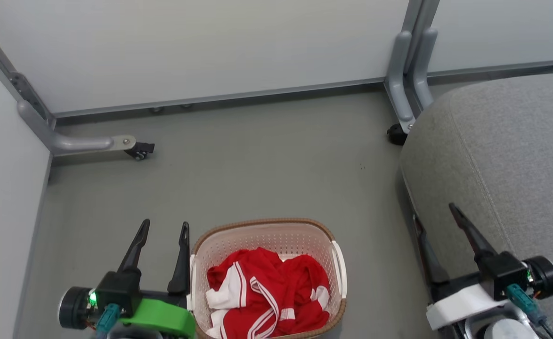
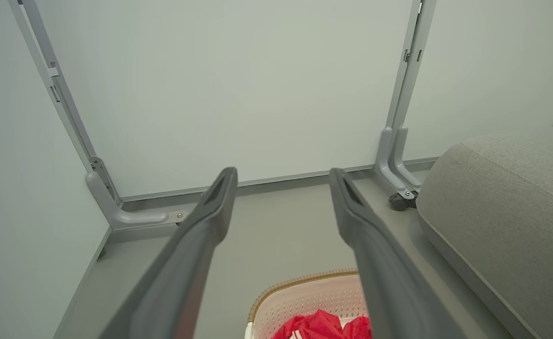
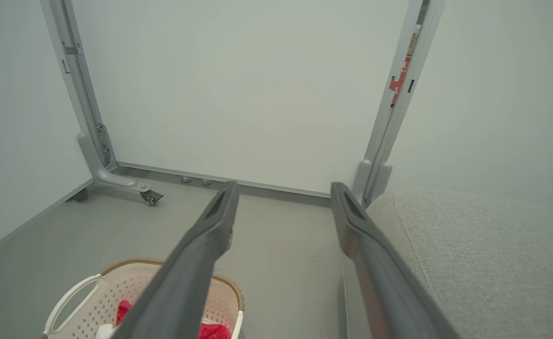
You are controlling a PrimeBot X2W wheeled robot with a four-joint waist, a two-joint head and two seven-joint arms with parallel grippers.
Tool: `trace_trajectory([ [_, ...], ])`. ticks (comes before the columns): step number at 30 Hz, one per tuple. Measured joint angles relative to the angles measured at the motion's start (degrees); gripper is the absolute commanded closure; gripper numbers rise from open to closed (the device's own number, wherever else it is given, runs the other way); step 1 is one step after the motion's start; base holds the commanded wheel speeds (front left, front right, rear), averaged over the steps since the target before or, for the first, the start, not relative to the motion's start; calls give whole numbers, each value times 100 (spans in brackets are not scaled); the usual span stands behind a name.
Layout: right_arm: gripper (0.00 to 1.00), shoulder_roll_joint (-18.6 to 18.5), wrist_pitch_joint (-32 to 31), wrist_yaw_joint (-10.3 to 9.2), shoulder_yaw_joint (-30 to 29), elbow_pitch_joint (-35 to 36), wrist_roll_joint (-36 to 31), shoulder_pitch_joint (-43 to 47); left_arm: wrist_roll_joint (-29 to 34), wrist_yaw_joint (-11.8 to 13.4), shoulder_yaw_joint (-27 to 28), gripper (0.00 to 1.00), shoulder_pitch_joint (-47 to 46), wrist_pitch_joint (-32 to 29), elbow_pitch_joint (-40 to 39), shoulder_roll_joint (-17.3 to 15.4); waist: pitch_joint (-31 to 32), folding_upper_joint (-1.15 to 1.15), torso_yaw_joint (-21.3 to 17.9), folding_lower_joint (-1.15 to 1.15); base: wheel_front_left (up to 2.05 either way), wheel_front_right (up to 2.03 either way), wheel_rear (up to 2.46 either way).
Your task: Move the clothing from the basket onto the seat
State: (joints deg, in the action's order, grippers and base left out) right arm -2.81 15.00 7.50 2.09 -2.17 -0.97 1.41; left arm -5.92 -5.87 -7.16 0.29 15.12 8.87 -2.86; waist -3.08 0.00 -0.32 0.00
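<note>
**Obs. 1:** Where is the load?

**Obs. 2:** Soft red clothing (image 1: 267, 294) with white stripes and white panels, crumpled in one heap. It lies inside the cream-white perforated plastic basket (image 1: 269, 222) with the brown woven-look rim, and all of it is within the rim. The basket stands on the flat grey floor (image 1: 257, 165), with a white handle on its left and right sides.

**Obs. 1:** And the seat?

**Obs. 2:** A large rounded grey fabric seat (image 1: 507, 155) with a stitched seam near its edge. It is on the robot's right of the basket, apart from it, with a strip of floor between them.

**Obs. 1:** Left gripper?

**Obs. 2:** The left gripper (image 1: 165, 223) has its two long dark fingers spread wide, gripping nothing. It is just beside the basket's left side. The inner finger is close to the left handle; I cannot tell whether they touch. The fingers point away from the robot, toward the pale wall panel (image 1: 210, 47).

**Obs. 1:** Right gripper?

**Obs. 2:** The right gripper (image 1: 433, 210) also has its fingers well apart and holds nothing. It is at the seat's left edge, with one finger over the grey fabric and the other down by the seat's side, over the floor strip.

**Obs. 1:** Surroundings?

**Obs. 2:** Pale panels in grey metal frames. One curved grey frame foot (image 1: 83, 141) with a small black caster (image 1: 140, 151) rests on the floor at back left. Another foot stands by the seat's far corner.
</note>
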Motion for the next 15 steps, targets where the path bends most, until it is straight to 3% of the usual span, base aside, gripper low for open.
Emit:
trace_trajectory([
  [15,0,1,2,0,-109,287,-235,-1572,410,-138,-921,0,-2107,1,1257,-103,-1959,0,-67,0,0,0,0],
])
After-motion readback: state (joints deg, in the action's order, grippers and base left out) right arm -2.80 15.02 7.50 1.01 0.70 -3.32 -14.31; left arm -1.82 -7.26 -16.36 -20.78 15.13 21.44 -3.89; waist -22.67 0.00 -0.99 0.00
